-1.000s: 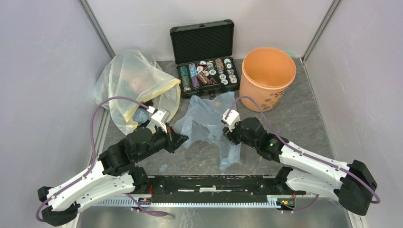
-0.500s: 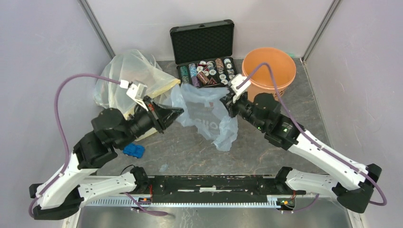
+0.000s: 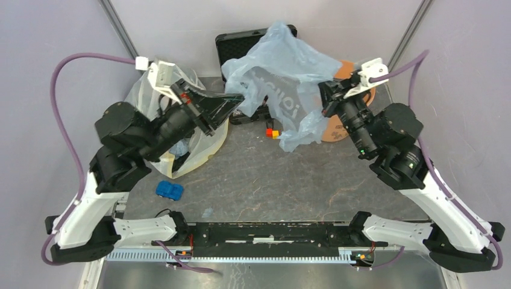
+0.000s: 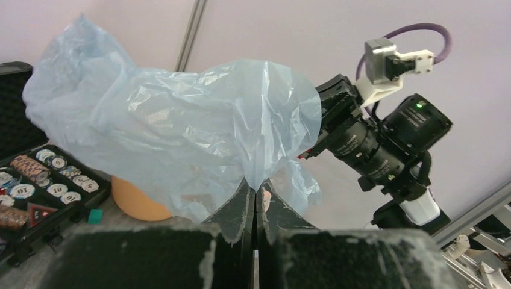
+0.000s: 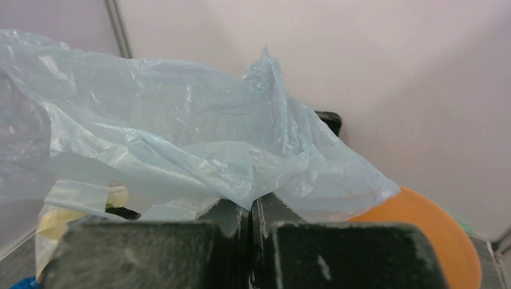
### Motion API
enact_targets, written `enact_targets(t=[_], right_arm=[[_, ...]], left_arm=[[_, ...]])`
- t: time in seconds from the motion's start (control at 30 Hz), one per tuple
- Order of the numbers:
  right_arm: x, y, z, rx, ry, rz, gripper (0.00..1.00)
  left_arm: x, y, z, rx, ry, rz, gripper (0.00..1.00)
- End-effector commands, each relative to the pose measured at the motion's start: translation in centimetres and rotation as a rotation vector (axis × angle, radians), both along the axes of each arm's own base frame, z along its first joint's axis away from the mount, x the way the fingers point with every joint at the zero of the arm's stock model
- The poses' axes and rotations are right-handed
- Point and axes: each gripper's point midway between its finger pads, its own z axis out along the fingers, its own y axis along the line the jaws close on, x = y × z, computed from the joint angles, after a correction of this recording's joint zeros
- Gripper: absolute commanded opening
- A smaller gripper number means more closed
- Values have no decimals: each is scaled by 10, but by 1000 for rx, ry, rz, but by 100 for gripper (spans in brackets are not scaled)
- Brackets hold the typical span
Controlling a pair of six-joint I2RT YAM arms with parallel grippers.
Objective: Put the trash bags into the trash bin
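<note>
I hold the blue bag (image 3: 280, 66) stretched left-to-right above the desk (image 3: 259, 180), my left pincer (image 3: 240, 99) and right pincer (image 3: 325, 90) each pinching one end, with the bucket (image 3: 331, 131) just below its right end, nearer my right arm.

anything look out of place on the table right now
Two strays lie loose on the table: small red and yellow pieces just in front of the black case, and a small blue object toward the near left. Neither sits in a container.
</note>
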Motion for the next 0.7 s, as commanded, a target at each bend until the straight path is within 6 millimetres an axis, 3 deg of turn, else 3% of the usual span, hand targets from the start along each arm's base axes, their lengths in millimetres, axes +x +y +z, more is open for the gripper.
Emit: enact_targets(t=[0.0,0.2,0.33,0.6,0.67], right_arm=[[-1,-45,13,42,-12,-172,0],[-5,-64,-11,32,34,-238,1],[-8,-65,-33,32,57,-228,5],[14,-60,-58,-89,123,-328,3],[19,-52,-61,-118,125,-324,10]], left_arm=[[11,-30,8,22,-47,-34,2],[37,-58,-4,75,80,3,2],[50,-78,-15,110,122,-3,2],[84,-88,-32,124,156,29,2],[89,-87,-35,130,164,45,2]])
